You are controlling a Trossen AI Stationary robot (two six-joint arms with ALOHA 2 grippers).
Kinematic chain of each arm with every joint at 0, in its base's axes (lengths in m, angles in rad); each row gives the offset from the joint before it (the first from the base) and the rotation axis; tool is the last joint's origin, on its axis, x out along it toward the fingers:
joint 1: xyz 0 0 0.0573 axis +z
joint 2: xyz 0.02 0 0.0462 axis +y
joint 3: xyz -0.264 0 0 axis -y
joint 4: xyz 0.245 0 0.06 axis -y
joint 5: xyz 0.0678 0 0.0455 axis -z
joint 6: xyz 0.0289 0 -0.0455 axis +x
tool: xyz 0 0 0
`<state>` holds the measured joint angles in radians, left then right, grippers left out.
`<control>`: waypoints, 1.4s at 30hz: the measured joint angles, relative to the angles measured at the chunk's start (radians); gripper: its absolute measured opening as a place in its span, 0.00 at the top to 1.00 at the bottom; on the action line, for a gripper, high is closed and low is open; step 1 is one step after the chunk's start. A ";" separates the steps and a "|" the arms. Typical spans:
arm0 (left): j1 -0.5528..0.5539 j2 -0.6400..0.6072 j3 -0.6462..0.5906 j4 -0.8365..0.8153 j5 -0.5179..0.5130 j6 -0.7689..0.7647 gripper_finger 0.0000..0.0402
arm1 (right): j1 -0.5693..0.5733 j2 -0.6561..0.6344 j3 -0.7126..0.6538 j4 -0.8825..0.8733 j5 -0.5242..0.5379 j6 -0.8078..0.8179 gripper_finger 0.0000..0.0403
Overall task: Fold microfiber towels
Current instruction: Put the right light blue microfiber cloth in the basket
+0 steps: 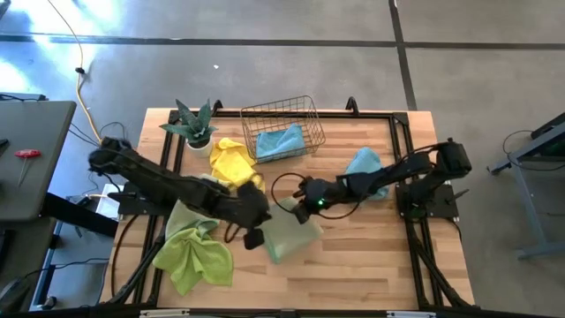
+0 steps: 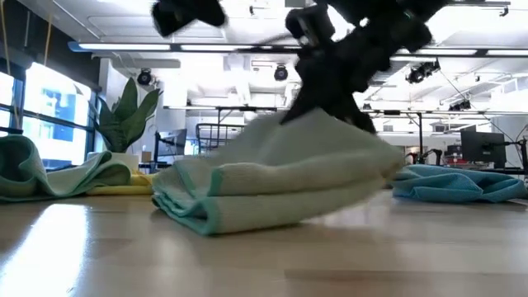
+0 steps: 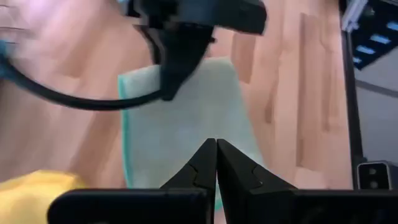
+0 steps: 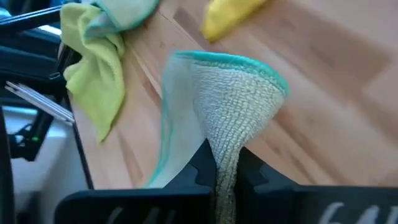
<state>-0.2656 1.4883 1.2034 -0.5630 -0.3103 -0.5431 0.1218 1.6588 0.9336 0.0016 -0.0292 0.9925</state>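
Note:
A pale sage towel [image 1: 287,237] with a teal hem is held folded near the table's middle; the low view shows it as a stacked pad [image 2: 272,194]. My right gripper [image 1: 305,210] is shut on its far right part. My left gripper [image 1: 256,237] is shut and holds nothing. It hangs above the table by the towel's left side, and its closed fingertips [image 3: 216,155] point over the cloth. A lime green towel [image 1: 194,256] lies crumpled at the near left and a yellow towel [image 1: 234,163] lies behind it. My right gripper pinches a bunched ridge of the sage towel [image 4: 225,155] between its two fingers, slanting down from the table's right side. The pinched part is drawn up into a peak [image 2: 318,120]. The rest of the towel is folded, its right part lifted off the table [image 2: 247,206].
A wire basket [image 1: 282,115] at the far middle holds a light blue towel [image 1: 281,141]. Another blue towel [image 1: 364,166] lies under the right arm. A potted plant [image 1: 194,124] stands at the far left. Bare wood lies near the front right.

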 joint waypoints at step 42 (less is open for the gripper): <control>0.042 -0.358 0.000 -0.125 -0.461 0.042 0.99 | -0.601 0.206 0.689 -0.289 -0.210 -0.578 1.00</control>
<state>-0.2238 1.1301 1.2034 -0.6882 -0.7715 -0.5011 -0.4790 1.8652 1.6230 -0.2878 -0.2390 0.4148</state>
